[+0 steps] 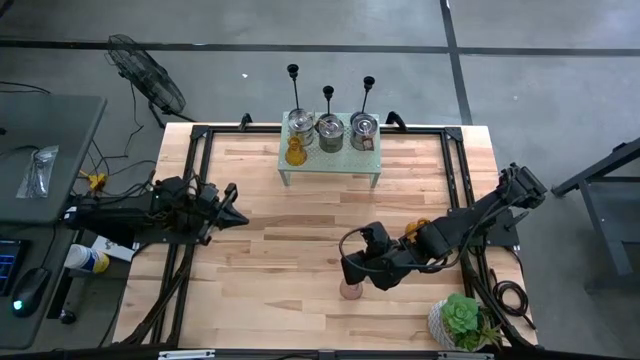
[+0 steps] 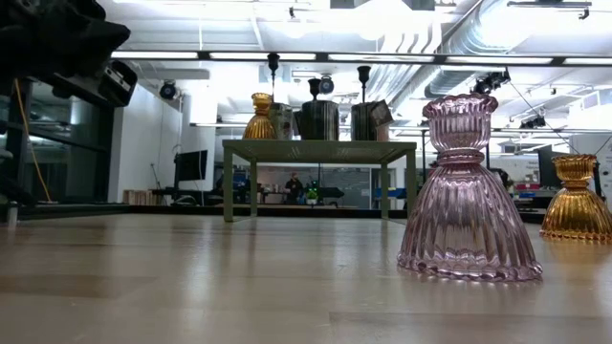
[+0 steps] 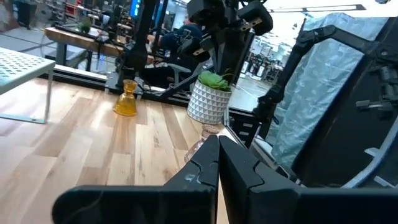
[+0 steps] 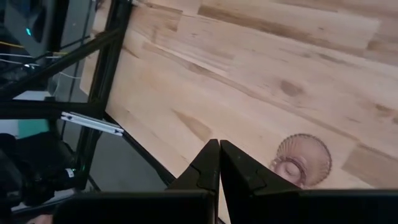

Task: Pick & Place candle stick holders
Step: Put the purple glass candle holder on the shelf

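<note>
Three black candlesticks [image 1: 328,98] rise from the tin cans [image 1: 330,132] on a small green table [image 1: 330,165] at the far edge; they also show in the low view [image 2: 315,91]. A pink ribbed glass holder [image 2: 467,196] stands on its wide base near the front edge, and it shows from above in the right wrist view [image 4: 303,160]. My right gripper [image 1: 352,270] is shut, above and just beside the pink holder, touching nothing. My left gripper [image 1: 232,205] is shut and empty at the table's left.
An amber glass holder [image 2: 576,199] stands on the table at the right, by my right arm [image 1: 418,228]. Another amber holder [image 1: 295,152] stands on the small green table. A potted plant [image 1: 462,322] stands at the front right corner. Black frame rails [image 1: 190,180] run along the sides.
</note>
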Available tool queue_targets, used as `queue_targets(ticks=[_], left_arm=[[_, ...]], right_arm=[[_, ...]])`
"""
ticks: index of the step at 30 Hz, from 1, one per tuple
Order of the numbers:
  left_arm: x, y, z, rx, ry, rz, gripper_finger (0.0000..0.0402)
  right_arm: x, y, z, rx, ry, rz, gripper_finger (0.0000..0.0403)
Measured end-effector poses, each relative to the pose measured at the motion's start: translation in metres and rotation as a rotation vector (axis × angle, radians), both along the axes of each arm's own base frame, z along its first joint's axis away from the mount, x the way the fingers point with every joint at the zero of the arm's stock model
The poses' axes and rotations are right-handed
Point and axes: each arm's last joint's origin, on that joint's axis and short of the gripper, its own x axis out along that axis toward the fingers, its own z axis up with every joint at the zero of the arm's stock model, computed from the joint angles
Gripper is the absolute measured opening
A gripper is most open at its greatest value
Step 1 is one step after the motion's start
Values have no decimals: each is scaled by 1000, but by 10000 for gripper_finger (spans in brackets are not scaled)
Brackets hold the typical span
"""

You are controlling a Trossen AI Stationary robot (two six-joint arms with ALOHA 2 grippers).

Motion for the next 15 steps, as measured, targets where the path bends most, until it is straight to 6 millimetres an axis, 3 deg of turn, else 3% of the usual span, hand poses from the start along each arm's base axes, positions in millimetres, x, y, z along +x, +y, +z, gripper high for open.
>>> queue_targets(ticks=[6,10,15], left_arm=[[0,1,0,-1,-12,38,0],[3,1,-13,-36,-46,34,0],[4,3,-15,-29,-54,93,0]], right_arm=[[1,-1,1,-16,-12,1,3],[1,-1,1,-15,-13,2,3],[2,0,1,-13,-19,8,3]])
